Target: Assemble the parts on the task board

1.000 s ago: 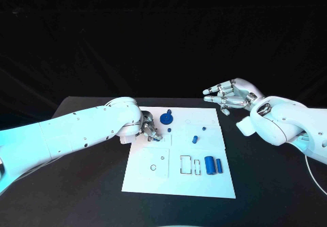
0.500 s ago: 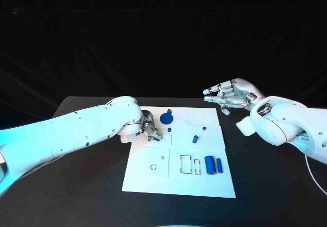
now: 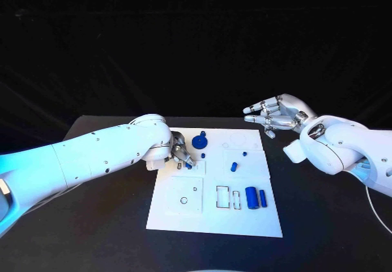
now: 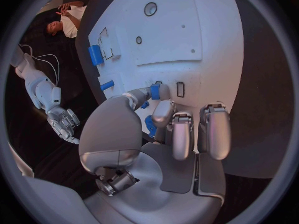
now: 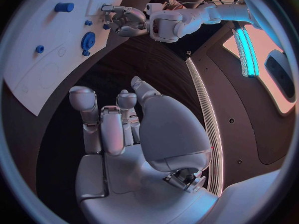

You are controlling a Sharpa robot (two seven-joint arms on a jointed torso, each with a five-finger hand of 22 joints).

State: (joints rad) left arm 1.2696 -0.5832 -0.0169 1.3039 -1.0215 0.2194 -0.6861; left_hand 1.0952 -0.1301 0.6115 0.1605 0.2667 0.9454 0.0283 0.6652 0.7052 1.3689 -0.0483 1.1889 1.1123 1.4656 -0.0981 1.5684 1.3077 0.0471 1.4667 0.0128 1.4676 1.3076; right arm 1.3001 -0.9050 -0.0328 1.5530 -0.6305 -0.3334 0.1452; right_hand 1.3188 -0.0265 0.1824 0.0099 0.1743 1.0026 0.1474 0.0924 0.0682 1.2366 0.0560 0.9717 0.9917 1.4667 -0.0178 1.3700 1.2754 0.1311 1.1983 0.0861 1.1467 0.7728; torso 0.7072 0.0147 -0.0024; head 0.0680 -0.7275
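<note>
Several blue parts (image 3: 251, 198) crowd the task board (image 3: 214, 221); left hand (image 3: 179, 153) pinches one, right hand (image 3: 277, 115) spread.

Black table (image 3: 98, 215); white task board (image 3: 214, 218) flat on it.

The task board (image 3: 214, 218) lies mid-desk (image 3: 106, 226). The left hand (image 3: 179, 153) sits at its far-left edge. The right hand (image 3: 276, 116) is beyond its far-right corner.

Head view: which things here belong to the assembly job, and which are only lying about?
For the job:
task board
blue gear
blue peg
wide blue block
slim blue block
small blue part, pinched by the left hand

Not in use:
black table
right hand, fingers apart, holding nothing, off the board
</note>
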